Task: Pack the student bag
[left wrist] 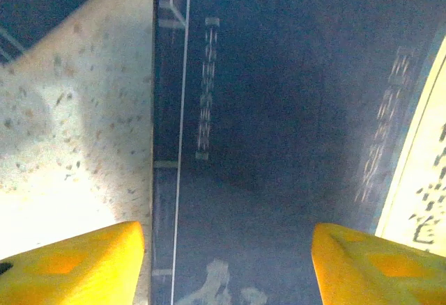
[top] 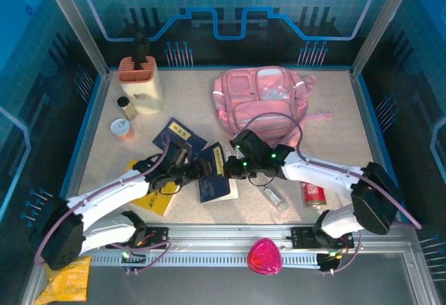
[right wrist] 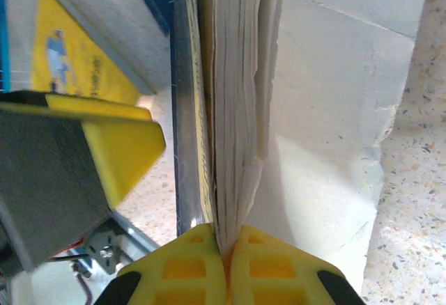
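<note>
The student bag (top: 261,99), pink with glossy front pockets, lies at the back of the table, right of centre. Both arms meet in front of it at a dark blue book (top: 211,185). My right gripper (right wrist: 226,253) (top: 227,168) is shut on the book's white page block (right wrist: 237,96), pinching its edge, with the blue cover (right wrist: 182,110) to the left. My left gripper (left wrist: 226,267) (top: 193,169) hovers open just over the blue cover (left wrist: 279,110), its yellow fingers (left wrist: 77,263) spread wide with nothing between them. One left finger (right wrist: 122,148) sits beside the book.
A second blue book (top: 179,136) lies behind the left arm, and a yellow book (top: 157,199) beneath it. A beige holder (top: 141,82), small bottle (top: 126,106) and tin (top: 122,129) stand back left. A clear bottle (top: 274,195) and red can (top: 313,193) lie front right. A magenta object (top: 265,256) rests on the rail.
</note>
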You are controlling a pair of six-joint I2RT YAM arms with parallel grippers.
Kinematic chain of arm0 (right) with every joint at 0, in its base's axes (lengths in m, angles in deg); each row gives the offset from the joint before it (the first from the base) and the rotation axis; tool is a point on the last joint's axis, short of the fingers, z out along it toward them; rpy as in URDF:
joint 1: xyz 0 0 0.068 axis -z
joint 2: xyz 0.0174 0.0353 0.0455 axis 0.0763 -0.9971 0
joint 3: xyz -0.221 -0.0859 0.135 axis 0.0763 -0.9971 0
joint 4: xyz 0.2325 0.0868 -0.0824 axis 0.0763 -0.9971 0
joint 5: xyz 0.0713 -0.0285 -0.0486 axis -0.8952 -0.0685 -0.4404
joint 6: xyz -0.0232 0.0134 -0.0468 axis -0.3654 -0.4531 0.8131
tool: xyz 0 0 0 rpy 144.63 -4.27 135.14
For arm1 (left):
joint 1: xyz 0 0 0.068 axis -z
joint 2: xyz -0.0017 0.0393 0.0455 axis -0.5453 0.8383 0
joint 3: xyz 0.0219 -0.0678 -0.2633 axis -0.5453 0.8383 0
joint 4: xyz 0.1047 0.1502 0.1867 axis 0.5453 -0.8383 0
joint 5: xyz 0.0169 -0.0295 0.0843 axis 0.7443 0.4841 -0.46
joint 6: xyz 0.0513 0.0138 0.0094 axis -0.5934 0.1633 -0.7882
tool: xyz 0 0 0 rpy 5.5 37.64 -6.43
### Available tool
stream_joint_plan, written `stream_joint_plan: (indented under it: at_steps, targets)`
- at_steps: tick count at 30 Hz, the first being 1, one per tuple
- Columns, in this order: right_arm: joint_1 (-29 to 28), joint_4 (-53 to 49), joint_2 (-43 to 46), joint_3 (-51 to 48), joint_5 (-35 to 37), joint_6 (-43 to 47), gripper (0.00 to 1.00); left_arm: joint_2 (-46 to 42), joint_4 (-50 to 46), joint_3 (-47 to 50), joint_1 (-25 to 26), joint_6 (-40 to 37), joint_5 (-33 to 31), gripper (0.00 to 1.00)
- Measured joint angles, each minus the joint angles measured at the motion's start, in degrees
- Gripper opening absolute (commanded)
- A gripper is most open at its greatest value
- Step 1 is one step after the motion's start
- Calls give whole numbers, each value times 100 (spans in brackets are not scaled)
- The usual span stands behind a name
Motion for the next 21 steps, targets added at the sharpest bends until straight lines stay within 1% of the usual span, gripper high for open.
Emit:
stream_joint_plan:
  at_steps: [5,9,12,15,19,21]
  targets:
    - [343,-26,636,-17,-232,2,0,-883,-190,-181,-680,-111,417,77]
    - [763,-26,1023,-74,-529,-13,0,-1250,-181,-208,-1086,-118,887,81]
    - [1064,-20,1276,-98,-809,-70,0,-1231,-39,-205,-1121,-24,1274,82]
    - [1287,11,1458,-98,-1082,-144,0,-1141,472,-181,-1121,146,1659,82]
    - [1504,236,1532,-98,-1447,-348,0,-922,1198,-157,-1073,326,2035,77]
    - [1578,372,1526,-98,-1587,-439,0,-800,1541,-157,-960,437,2144,71]
